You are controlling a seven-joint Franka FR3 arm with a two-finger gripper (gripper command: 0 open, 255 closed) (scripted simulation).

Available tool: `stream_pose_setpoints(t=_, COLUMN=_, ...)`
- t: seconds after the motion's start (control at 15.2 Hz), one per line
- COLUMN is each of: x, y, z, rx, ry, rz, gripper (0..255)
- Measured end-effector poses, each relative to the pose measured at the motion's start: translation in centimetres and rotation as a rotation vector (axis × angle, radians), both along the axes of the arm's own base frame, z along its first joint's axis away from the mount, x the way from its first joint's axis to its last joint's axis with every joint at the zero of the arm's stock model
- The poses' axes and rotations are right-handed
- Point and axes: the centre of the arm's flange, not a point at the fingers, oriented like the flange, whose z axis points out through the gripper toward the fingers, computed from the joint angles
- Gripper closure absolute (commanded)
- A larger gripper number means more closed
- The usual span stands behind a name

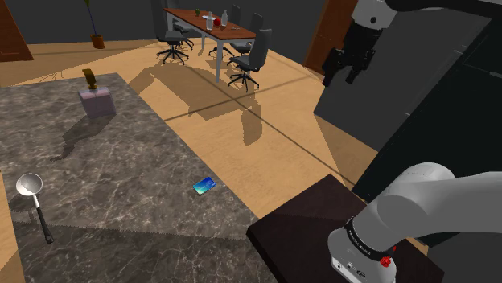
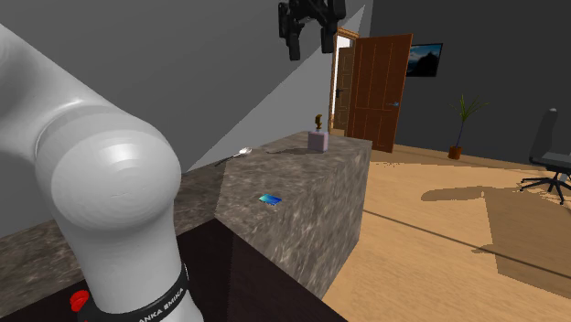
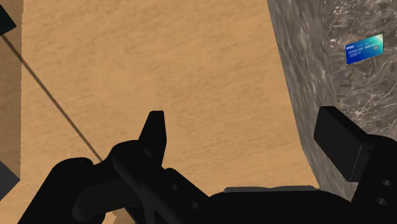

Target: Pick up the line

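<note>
Marbled counter (image 1: pixel 121 177) bears blue card (image 1: pixel 204 186); claw (image 1: pixel 342 78) wide open, empty, over tan floor (image 1: pixel 281 137).

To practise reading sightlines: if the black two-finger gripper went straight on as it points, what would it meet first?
Probably the tan floor, off the edge of the grey marbled counter; the open gripper hangs high, so depth is uncertain.
</note>
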Motion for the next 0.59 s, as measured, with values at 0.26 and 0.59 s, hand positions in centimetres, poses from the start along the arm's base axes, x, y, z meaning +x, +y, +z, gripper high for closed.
stream_pose_setpoints(t=0.26, x=-0.1, y=1.6, z=-2.2, rx=0.011, ry=0.004, rz=-0.052, gripper=0)
stream_pose_setpoints(t=0.59, x=0.4, y=5.1, z=-7.3, rx=0.036, ry=0.012, rz=-0.178, gripper=0)
